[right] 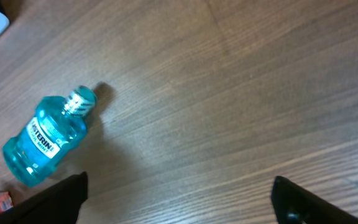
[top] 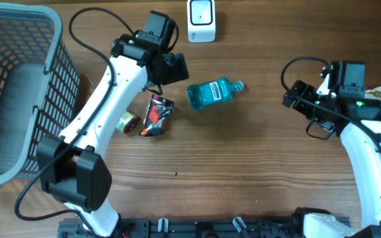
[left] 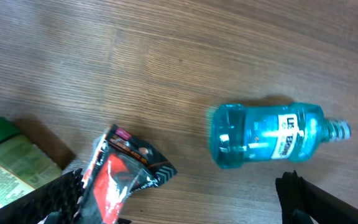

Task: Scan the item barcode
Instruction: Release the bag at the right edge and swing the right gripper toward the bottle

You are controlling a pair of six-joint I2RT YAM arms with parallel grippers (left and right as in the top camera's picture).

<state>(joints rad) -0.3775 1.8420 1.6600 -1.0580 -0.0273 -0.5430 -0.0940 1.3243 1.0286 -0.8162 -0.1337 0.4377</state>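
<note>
While both jaws gape empty, a snack packet (top: 156,116) lies near the mouthwash bottle (top: 213,92).

Brown wood-grain table (top: 243,165), evenly lit

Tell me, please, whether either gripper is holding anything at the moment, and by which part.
Nothing is held. The left gripper and the right gripper are both open and empty; the mouthwash bottle lies untouched on the table between them.
</note>
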